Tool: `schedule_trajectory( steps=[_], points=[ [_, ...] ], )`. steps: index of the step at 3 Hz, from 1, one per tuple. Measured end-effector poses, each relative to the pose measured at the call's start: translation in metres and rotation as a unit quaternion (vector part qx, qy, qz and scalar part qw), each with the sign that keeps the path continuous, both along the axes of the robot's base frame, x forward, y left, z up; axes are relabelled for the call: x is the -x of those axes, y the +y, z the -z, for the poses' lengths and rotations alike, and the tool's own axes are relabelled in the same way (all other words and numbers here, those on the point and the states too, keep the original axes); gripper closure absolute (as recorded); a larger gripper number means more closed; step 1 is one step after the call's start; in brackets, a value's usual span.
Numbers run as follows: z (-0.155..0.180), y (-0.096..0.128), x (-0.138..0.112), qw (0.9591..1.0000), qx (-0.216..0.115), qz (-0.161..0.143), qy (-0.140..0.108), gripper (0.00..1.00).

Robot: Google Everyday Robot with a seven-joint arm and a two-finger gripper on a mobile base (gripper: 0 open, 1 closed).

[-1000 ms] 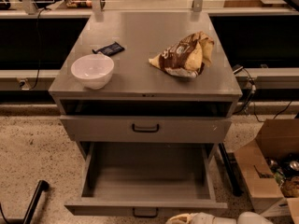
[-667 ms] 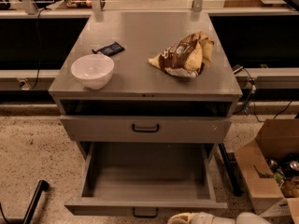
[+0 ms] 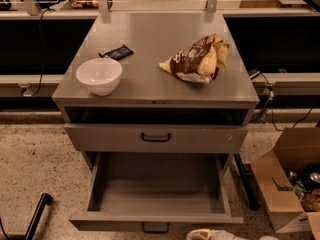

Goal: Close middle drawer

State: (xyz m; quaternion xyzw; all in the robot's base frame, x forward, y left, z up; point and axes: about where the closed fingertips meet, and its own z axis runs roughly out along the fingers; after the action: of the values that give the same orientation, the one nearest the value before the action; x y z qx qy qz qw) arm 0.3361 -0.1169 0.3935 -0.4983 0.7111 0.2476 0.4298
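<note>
The middle drawer [image 3: 156,191] is pulled far out of the grey metal cabinet, an empty deep grey box with a low front and a small black handle [image 3: 155,228] at the bottom edge of the view. Above it the top drawer [image 3: 155,138], with its larger black handle, sits nearly flush. Only a pale part of my gripper [image 3: 207,234] shows at the bottom edge, just in front of the middle drawer's front, right of its handle.
On the cabinet top [image 3: 165,44] are a white bowl [image 3: 99,75], a small dark packet [image 3: 116,52] and a brown chip bag [image 3: 197,59]. An open cardboard box [image 3: 290,184] stands on the floor at the right. A black bar [image 3: 36,216] leans at the lower left.
</note>
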Motion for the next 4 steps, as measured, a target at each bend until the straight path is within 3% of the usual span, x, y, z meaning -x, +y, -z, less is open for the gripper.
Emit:
schedule_trajectory(
  steps=[2, 4],
  points=[
    [0.004, -0.004, -0.023, 0.9987, 0.017, 0.019, -0.045, 1.0],
    [-0.011, -0.022, -0.074, 0.9939, 0.045, 0.046, -0.089, 1.0]
  ],
)
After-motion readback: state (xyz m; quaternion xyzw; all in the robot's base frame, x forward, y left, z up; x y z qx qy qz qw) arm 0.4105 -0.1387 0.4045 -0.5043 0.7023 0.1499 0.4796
